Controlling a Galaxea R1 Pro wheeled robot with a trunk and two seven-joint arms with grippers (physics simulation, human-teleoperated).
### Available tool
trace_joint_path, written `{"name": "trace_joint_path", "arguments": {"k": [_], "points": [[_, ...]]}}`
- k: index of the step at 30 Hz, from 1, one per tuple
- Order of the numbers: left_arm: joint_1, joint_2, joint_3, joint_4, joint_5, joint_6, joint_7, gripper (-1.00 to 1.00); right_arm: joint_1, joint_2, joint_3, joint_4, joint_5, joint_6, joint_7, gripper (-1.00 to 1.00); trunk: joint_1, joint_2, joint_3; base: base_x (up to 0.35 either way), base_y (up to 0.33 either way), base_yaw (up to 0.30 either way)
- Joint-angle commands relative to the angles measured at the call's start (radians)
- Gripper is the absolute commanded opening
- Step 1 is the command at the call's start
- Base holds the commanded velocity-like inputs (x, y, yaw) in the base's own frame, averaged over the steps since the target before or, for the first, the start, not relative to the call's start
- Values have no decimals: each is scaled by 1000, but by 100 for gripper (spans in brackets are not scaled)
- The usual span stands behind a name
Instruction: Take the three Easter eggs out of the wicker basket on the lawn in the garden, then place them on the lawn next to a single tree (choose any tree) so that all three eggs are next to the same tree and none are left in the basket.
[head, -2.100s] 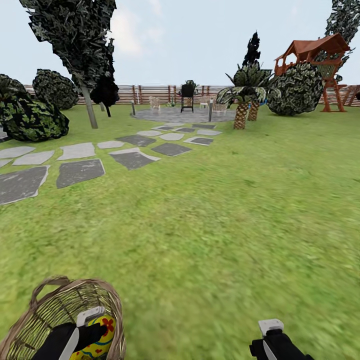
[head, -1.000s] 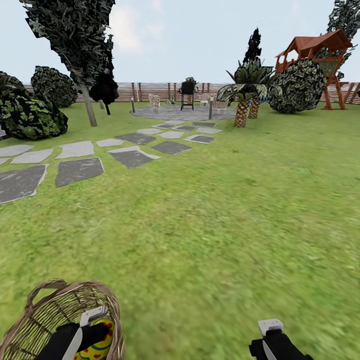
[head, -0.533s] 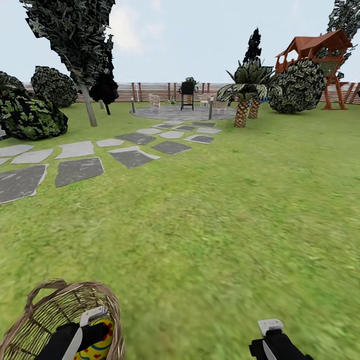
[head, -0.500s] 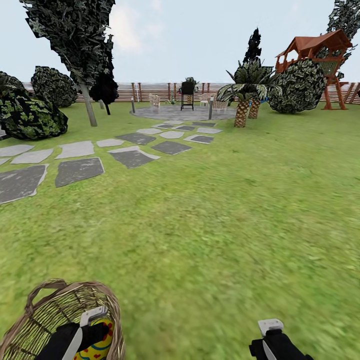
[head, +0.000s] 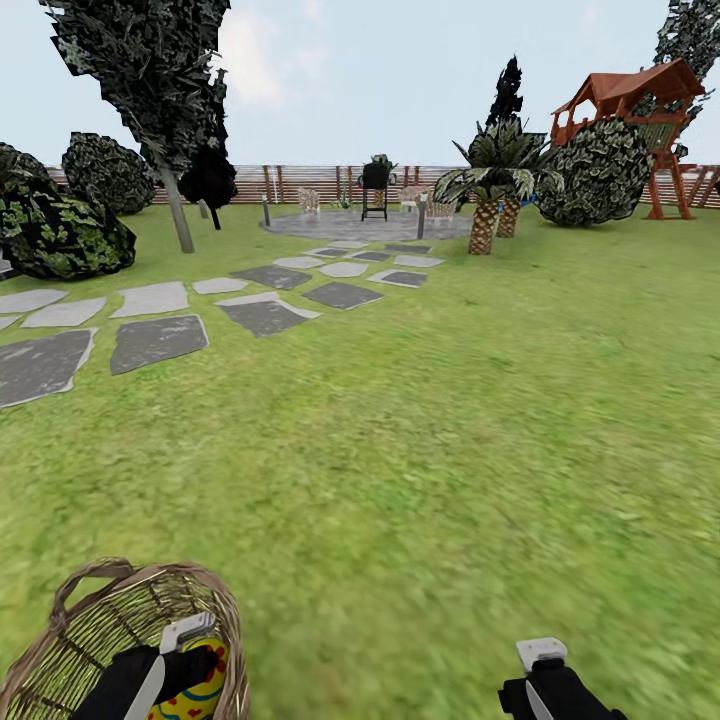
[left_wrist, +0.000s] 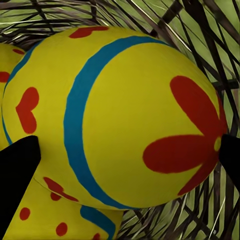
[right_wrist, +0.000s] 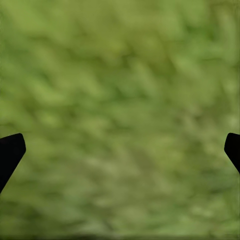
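The left gripper (left_wrist: 122, 150) reaches down inside the wicker basket (head: 95, 615), its dark fingertips (left_wrist: 17, 170) spread to either side of a big yellow Easter egg (left_wrist: 120, 115); whether they press on the egg I cannot tell. A second egg (left_wrist: 45, 212) lies just beside and below it, and a third (left_wrist: 7, 62) peeks at its far side. Woven wicker walls close in around the eggs. The right gripper (right_wrist: 120, 150) hangs over bare lawn (head: 450, 430), fingers wide apart and holding nothing. The basket sits at the near left; open grass stretches ahead and right. Grey stepping stones (head: 160, 340) run far left toward a fence (head: 310, 185), with a slim dark tree (head: 175, 205), palms (head: 485, 215) and a playhouse (head: 640, 110) beyond.
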Motion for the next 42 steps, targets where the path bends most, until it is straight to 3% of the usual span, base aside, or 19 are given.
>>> {"name": "trace_joint_path", "arguments": {"k": [1,14,25,42], "points": [[0,-1,3,0,4,6,-1,-100,0,-1,7,-2,-3,6,-5,100,0,0,-1,0,0,0],[0,-6,4,4,4,12,0,-100,0,-2,8,-2,-2,1,-4,100,-6,3,49,0,0,0],[0,-5,4,4,4,8,0,-100,0,-1,9,-2,-1,1,-2,100,-6,3,49,-158,0,0],[0,-6,3,3,4,5,-1,-100,0,9,9,-2,-2,1,-1,100,-6,3,49,-11,0,0]]}}
